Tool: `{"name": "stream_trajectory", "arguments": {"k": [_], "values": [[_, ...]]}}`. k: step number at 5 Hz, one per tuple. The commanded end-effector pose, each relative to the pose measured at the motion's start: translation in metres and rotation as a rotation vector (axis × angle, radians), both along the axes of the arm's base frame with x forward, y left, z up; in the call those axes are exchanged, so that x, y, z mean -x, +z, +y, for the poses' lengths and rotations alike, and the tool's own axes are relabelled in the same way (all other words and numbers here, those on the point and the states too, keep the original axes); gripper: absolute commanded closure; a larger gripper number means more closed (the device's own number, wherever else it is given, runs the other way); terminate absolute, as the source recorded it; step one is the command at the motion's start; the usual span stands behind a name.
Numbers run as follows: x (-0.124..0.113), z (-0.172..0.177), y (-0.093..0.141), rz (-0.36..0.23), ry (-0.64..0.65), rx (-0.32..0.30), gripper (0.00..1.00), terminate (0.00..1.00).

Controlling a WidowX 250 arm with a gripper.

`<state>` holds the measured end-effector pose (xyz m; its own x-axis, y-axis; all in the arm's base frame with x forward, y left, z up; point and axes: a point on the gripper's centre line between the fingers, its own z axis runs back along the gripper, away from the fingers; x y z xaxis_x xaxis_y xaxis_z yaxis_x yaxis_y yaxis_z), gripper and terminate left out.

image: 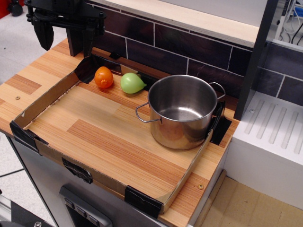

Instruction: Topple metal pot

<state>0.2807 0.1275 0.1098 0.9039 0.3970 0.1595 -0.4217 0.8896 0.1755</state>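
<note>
The metal pot (182, 111) stands upright at the right side of the wooden board, open top up, with no lid. One wire handle points left and the other right. It is empty and shiny. My black gripper (61, 38) hangs at the top left corner, far from the pot and above the board's back left edge. Its two fingers (43, 30) stand wide apart with nothing between them.
A small orange toy fruit (103, 77) and a green one (132, 82) lie at the back of the board. A low cardboard rim (47, 97) taped at the corners rings the board. A dark tiled wall (189, 47) runs behind. A white drain rack (274, 137) stands at the right.
</note>
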Motion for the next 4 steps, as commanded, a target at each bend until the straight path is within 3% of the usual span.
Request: {"name": "stream_trajectory", "arguments": {"k": [1,2,4], "values": [[0.000,0.000,0.000,0.000,0.000,0.000,0.00,0.00],[0.005,-0.029,0.006,-0.140,-0.068,-0.169,0.00,0.00],[0.039,-0.085,0.014,-0.223,-0.565,-0.334,0.00,0.00]]}}
